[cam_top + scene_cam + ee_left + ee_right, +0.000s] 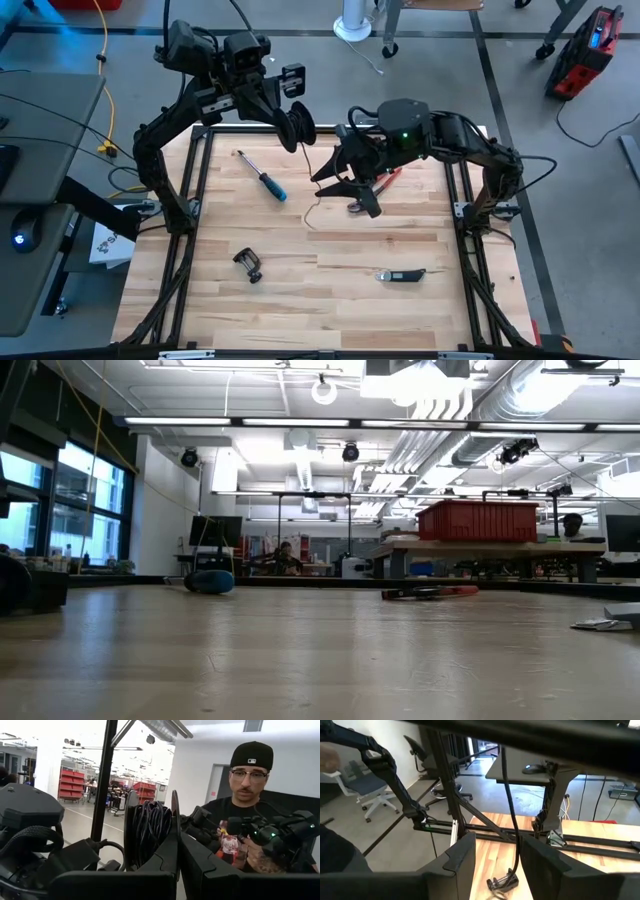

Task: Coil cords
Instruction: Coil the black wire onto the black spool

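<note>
The left claw [175, 870] is clamped on the reel [298, 124], held above the bench's [300, 300] far edge, while the thin, limp, light cord [512, 810] runs between the right claw's [497, 865] apart fingers, probably best guided loosely, not pulled.

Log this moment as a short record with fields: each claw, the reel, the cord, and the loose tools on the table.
left claw: raised over the table's far edge, shut on the reel
reel: black, cord wound on it, held up off the table
right claw: fingers apart around the cord
cord: thin, tan, running between the right claw's fingers
table: wooden
loose tools: screwdriver, red pliers, small clamp, dark tool
</note>
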